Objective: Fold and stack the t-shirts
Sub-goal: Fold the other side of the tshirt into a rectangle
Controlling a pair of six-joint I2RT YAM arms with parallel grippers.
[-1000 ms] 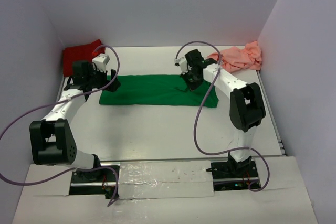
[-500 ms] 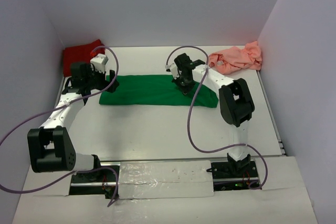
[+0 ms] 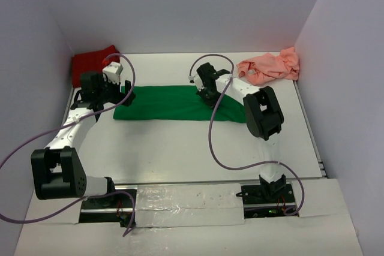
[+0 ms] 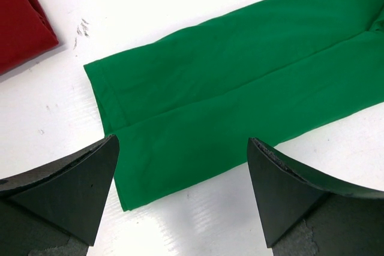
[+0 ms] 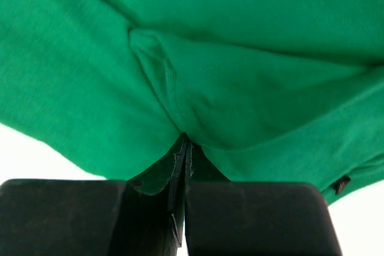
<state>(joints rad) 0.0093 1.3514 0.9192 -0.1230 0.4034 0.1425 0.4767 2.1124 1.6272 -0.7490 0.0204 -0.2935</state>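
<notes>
The green t-shirt (image 3: pixel 174 105) lies folded into a long strip across the middle of the table. My right gripper (image 3: pixel 207 95) is shut on a pinch of its fabric (image 5: pixel 240 88) near the right part of the strip. My left gripper (image 3: pixel 123 95) is open, hovering above the strip's left end (image 4: pixel 180 118), empty. The dark red t-shirt (image 3: pixel 90 64) lies folded in the back left corner and shows in the left wrist view (image 4: pixel 21 22). The salmon pink t-shirt (image 3: pixel 270 66) lies crumpled at the back right.
White walls enclose the table at the back, left and right. Purple cables loop from both arms over the table. The arm bases sit at the near edge.
My right gripper has moved left along the green shirt, pulling fabric with it. My left arm has risen slightly.
</notes>
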